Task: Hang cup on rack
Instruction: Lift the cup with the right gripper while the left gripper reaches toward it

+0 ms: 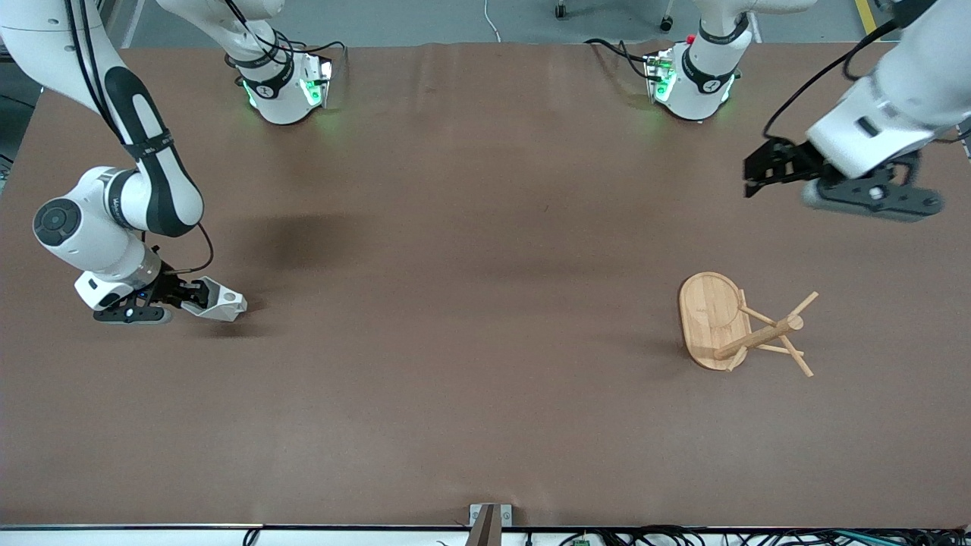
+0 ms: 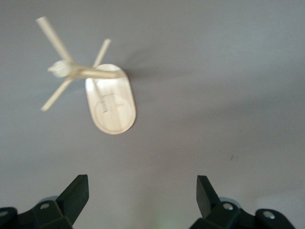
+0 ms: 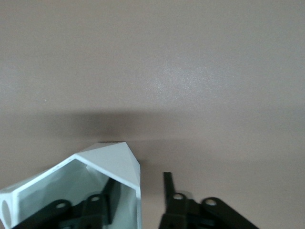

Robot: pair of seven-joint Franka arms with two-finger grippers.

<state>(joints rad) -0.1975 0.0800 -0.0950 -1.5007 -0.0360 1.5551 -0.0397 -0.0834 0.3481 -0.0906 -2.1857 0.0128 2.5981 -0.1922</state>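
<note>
The white faceted cup point(image 1: 220, 303) lies on the table at the right arm's end. My right gripper point(image 1: 199, 296) is low at its mouth, open, one finger inside the cup point(image 3: 102, 179) and one outside, with small gaps to the wall. The handle is hidden. The bamboo rack point(image 1: 711, 318) is at the left arm's end; it stands upright on its flat base, its post point(image 1: 758, 335) pointing up. It also shows in the left wrist view point(image 2: 112, 102). My left gripper point(image 1: 762, 173) hangs open and empty in the air above the table, higher than the rack.
The brown table point(image 1: 470, 303) has nothing else on it. Both arm bases point(image 1: 284, 83) stand along the edge farthest from the front camera. A small metal bracket point(image 1: 489, 519) sits at the nearest edge.
</note>
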